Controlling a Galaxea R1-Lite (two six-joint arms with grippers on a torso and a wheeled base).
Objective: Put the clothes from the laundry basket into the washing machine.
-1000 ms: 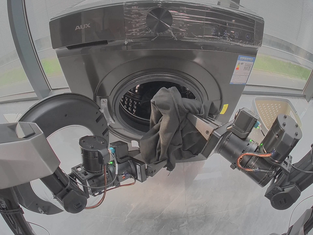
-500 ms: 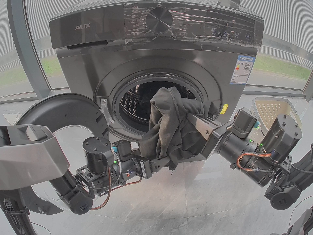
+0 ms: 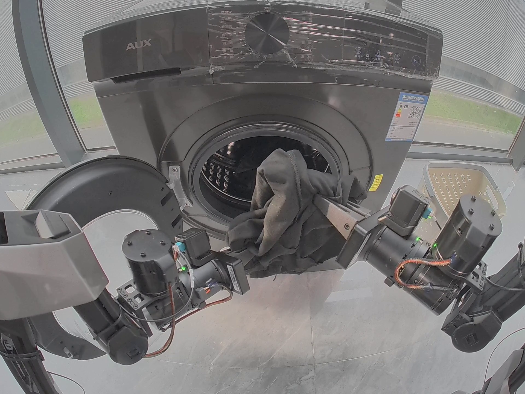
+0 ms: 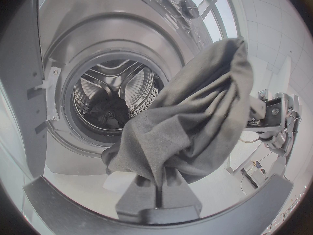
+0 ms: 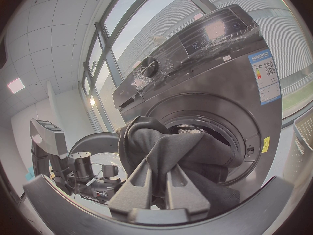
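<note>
Left gripper (image 3: pixel 246 262): now holds the hem higher than before; my jaws pinch the dark garment (image 3: pixel 284 214).
Right gripper (image 3: pixel 322 202): jaws clamp same garment, hanging before the opening.
Drum (image 3: pixel 221 176): I must push both ends deep inside before releasing.

The dark garment (image 3: pixel 284 214) in my fingers (image 3: pixel 333 217) covers the right and lower part of the drum opening (image 3: pixel 224 176), leaving its left part free, with the open door (image 3: pixel 104 187) swung aside on my left.
</note>
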